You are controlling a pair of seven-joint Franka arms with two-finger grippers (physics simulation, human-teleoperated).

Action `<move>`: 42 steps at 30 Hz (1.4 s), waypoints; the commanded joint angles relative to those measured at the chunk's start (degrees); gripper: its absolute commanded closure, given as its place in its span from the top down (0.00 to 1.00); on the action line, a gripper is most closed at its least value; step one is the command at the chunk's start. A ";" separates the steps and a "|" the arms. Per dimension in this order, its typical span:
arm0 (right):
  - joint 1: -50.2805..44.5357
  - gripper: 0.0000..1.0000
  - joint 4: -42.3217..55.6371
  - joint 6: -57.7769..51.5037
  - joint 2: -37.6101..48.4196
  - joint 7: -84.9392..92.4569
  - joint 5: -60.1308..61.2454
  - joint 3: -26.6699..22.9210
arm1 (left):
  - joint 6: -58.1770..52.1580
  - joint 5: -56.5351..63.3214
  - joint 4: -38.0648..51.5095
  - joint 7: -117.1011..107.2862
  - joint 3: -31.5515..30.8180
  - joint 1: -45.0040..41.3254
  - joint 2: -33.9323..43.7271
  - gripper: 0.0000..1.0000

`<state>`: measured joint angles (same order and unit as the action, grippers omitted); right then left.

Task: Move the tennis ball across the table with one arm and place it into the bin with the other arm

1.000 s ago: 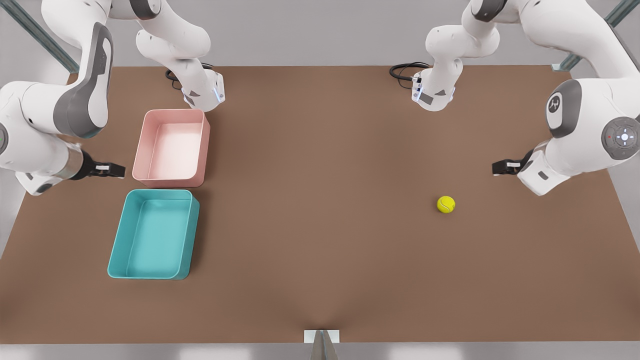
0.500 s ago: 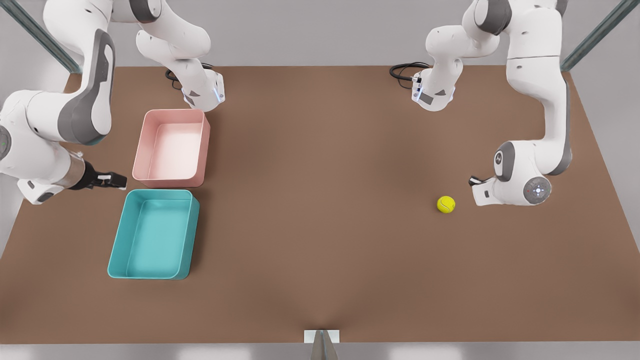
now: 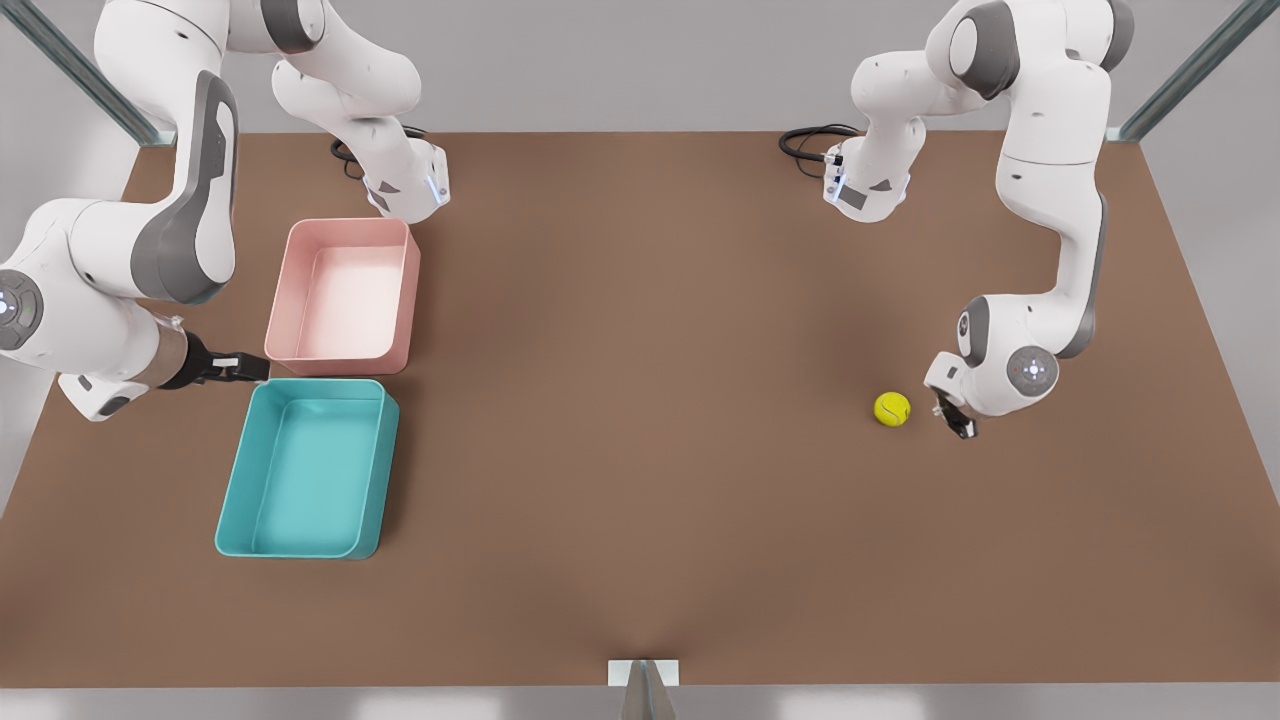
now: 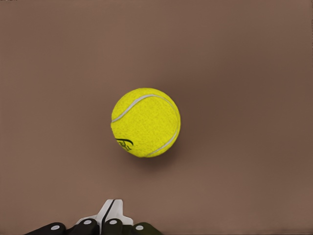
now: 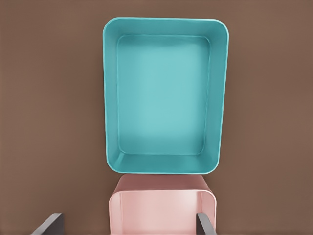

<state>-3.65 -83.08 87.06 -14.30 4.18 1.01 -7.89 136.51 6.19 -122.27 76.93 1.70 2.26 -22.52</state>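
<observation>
The yellow-green tennis ball (image 3: 892,408) rests on the brown table at the front view's right, and it sits in the middle of the left wrist view (image 4: 145,122). My left gripper (image 3: 956,420) hangs just to the ball's right, close to the tabletop and apart from the ball, fingers shut (image 4: 111,209) on nothing. At the front view's left, my right gripper (image 3: 238,368) hovers beside the near corner of the pink bin (image 3: 345,295) and above the far edge of the teal bin (image 3: 305,470). Its fingers (image 5: 49,223) stand wide apart, open.
Both bins (image 5: 166,95) hold nothing and stand end to end. Black cables (image 3: 810,142) lie by the arm bases at the table's far edge. A small metal bracket (image 3: 643,675) sits at the near edge. Bare brown table (image 3: 640,420) separates ball and bins.
The left arm has swung down and inward, bringing its gripper low beside the ball. The right gripper has crept a little toward the bins. The ball has not moved.
</observation>
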 commanded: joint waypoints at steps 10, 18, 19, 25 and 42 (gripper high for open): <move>-0.04 1.00 0.03 -0.05 -0.02 0.30 0.04 -0.02 | 1.13 7.17 -0.17 16.85 -0.12 -1.12 -2.17 0.21; -0.04 1.00 0.03 -0.05 -0.02 0.39 0.04 -0.02 | 2.10 6.11 1.85 12.72 -0.12 -3.14 -3.49 0.21; 0.05 1.00 0.03 -0.14 -0.02 0.48 0.04 -0.02 | 2.18 6.02 1.94 12.63 -0.12 -3.14 -3.58 0.21; -0.04 1.00 0.03 -0.14 -0.02 0.48 0.04 -0.02 | -1.24 5.85 1.42 10.43 -0.12 -3.05 -3.49 0.21; 0.14 1.00 0.03 -1.02 -0.29 1.09 1.01 -0.02 | -11.26 -11.64 12.58 -30.08 -6.09 -11.58 -4.64 0.21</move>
<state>-3.51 -83.08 86.23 -14.53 4.77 1.78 -7.91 131.26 -1.18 -110.44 76.44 -3.98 -9.16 -27.13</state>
